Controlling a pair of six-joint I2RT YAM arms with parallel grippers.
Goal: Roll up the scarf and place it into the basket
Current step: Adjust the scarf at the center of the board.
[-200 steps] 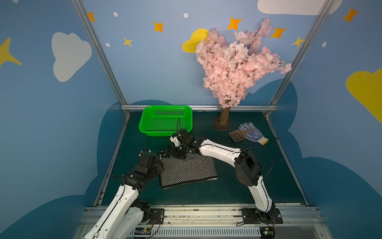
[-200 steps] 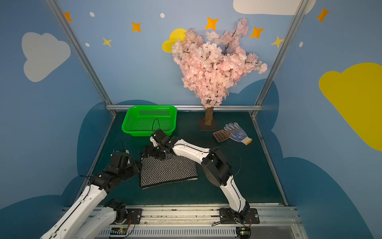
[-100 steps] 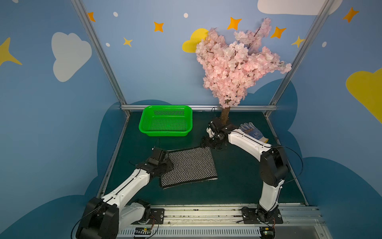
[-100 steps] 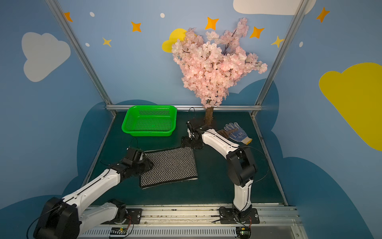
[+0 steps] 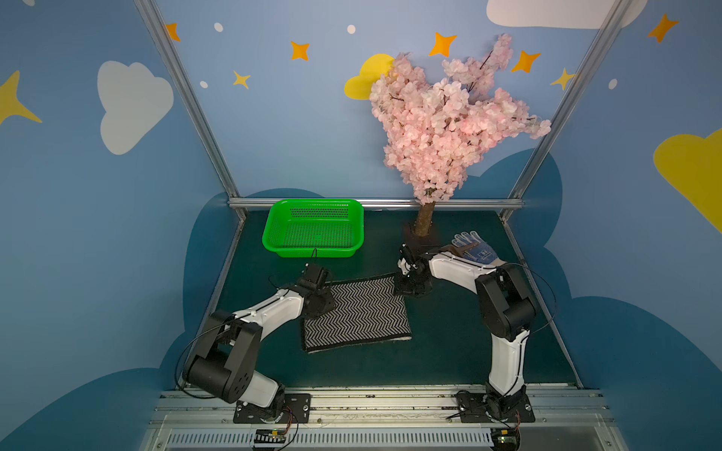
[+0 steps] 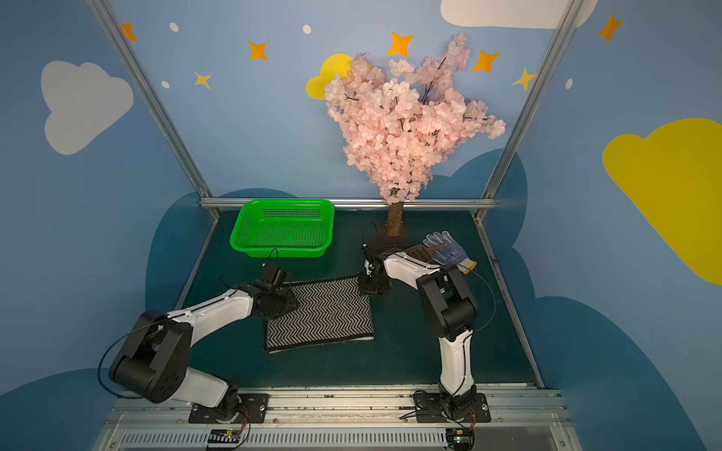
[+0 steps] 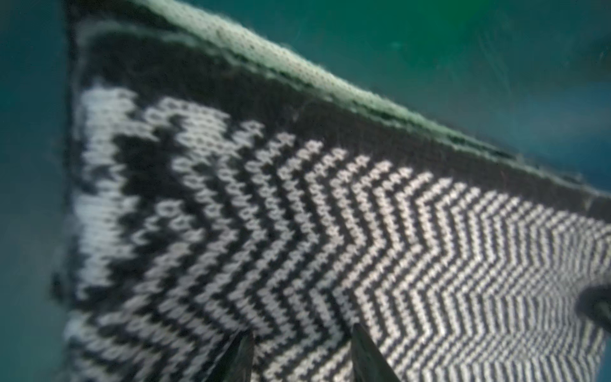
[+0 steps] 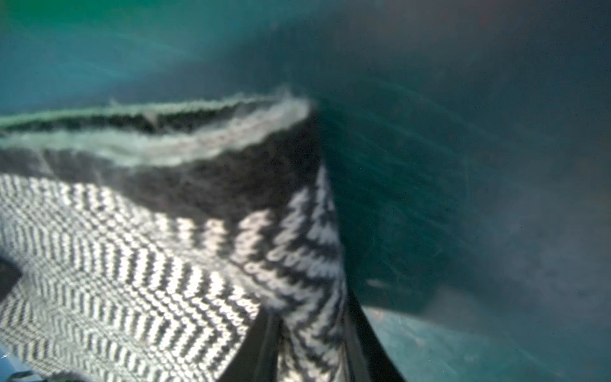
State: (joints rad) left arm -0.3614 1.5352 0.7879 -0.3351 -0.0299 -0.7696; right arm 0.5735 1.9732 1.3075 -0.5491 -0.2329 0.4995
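Note:
The scarf lies folded flat on the green mat, herringbone side up, cream edging along its near edge. My right gripper is at its far right corner; in the right wrist view the gripper is shut on a raised pinch of the scarf. My left gripper rests over the far left corner. In the left wrist view it is open, fingertips apart on the flat scarf. The green basket stands empty behind.
A pink blossom tree stands at the back, just behind my right arm. A blue-dotted glove and a brown scoop lie at the back right. Metal frame posts bound the mat.
My right gripper swung from the scarf's far left corner out towards the tree, came down on the far right corner and shut on it. The left arm settled on the far left corner.

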